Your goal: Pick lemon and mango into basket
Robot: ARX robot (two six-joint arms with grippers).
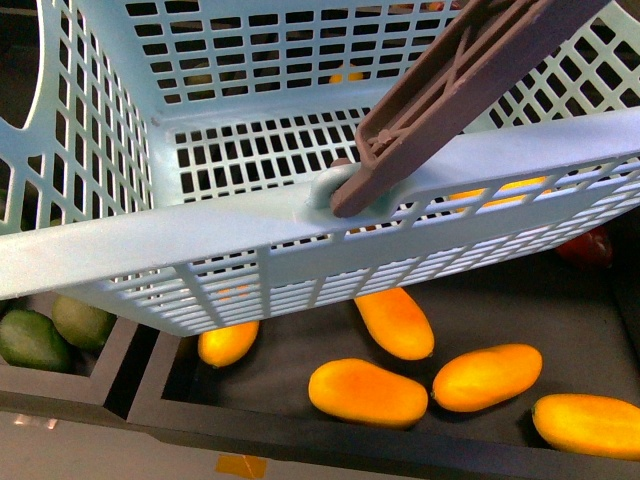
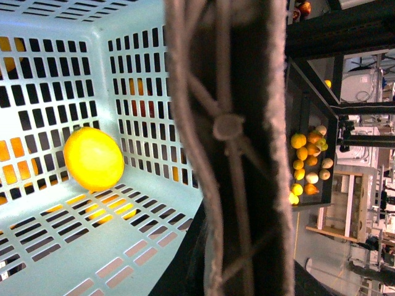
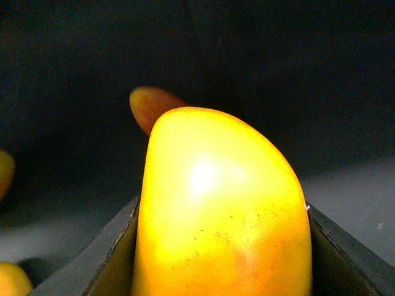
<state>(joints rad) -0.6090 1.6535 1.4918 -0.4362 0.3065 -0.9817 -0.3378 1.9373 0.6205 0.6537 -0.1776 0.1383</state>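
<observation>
- The lemon already lies inside the basket, resting on the slotted floor near a corner, as the left wrist view shows. That half of the task is judged complete.
- The mango fills the right wrist view, seated between two dark fingers of the right pincer. The pincer appears clamped on it. Whether the fruit has left the tray floor cannot be told.
- The basket hangs tilted close to the front camera, above the dark tray. Its brown handle slants across the open top.
- The left wrist view has that handle directly before the lens. The left pincer itself is not plainly shown, so its state cannot be told. It is judged to be carrying the basket by the handle.
- Other mangoes lie loose in the tray under the basket's near wall. Which of them, if any, is the gripped one cannot be told from the front view, where neither arm shows.
- Green oval fruits sit in the neighbouring compartment to the left, and a red fruit shows at the right edge. Neither belongs to the task.
- Step in hand: securing the mango.
- The next move calls for a lift clear of the tray wall, then a path over the basket rim that avoids the handle, then release above the floor beside the lemon.
</observation>
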